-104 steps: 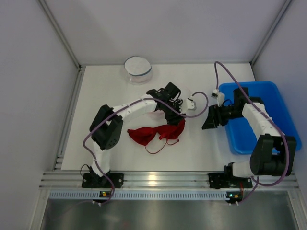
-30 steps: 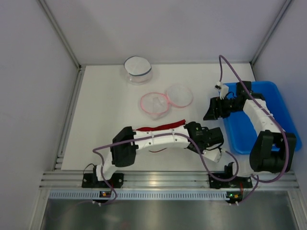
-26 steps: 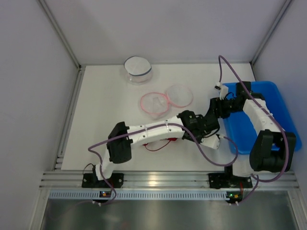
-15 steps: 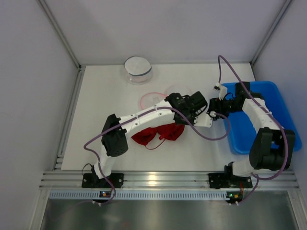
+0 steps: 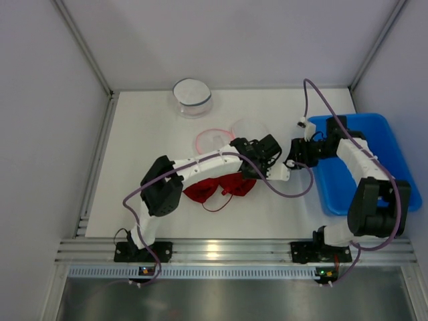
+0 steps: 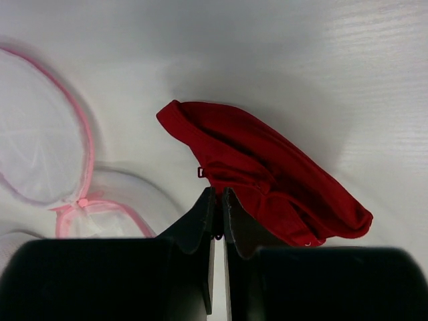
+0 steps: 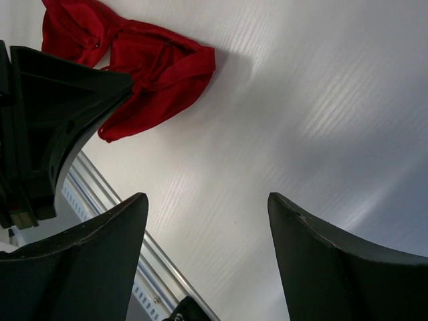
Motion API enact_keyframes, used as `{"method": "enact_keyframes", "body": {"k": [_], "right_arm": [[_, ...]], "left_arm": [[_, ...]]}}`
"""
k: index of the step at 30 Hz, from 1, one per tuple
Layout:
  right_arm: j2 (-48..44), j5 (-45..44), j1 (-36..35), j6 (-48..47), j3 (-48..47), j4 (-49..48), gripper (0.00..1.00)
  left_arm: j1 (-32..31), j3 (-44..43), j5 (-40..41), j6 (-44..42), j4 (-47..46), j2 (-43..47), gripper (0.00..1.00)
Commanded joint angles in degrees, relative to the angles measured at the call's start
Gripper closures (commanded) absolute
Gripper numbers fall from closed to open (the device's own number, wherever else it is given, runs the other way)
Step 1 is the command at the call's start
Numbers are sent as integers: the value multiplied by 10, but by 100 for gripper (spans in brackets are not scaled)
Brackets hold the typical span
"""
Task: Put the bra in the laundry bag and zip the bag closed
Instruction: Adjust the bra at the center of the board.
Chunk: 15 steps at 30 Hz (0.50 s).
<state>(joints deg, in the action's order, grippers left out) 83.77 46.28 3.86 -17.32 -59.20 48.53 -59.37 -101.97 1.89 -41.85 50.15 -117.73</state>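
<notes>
One, the left pincer (image 6: 215, 195), clenches an edge of the red bra (image 6: 267, 174) beside the laundry bag (image 6: 40, 134); the right pincer (image 7: 207, 199) gapes, empty.

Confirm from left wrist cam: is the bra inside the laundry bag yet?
No, the bra lies on the bare white table beside the pink-rimmed laundry bag, not inside it.
</notes>
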Motion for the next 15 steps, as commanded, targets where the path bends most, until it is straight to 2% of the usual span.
{"method": "enact_keyframes", "body": {"k": [1,2,6,10,15], "right_arm": [[5,10,-8,9,8,-26,27],[7,10,-10,9,9,-28,27],[12,9,-31,16,14,-37,27],[16,10,-65,26,15,-53,27],[31,21,-96,50,23,-87,27]], "left_arm": [[8,20,-13,11,-66,15,87],[9,21,-13,12,-68,18,85],[10,18,-11,33,-66,42,61],[21,31,-6,77,-66,128,48],[75,92,-49,155,-39,241,44]]}}
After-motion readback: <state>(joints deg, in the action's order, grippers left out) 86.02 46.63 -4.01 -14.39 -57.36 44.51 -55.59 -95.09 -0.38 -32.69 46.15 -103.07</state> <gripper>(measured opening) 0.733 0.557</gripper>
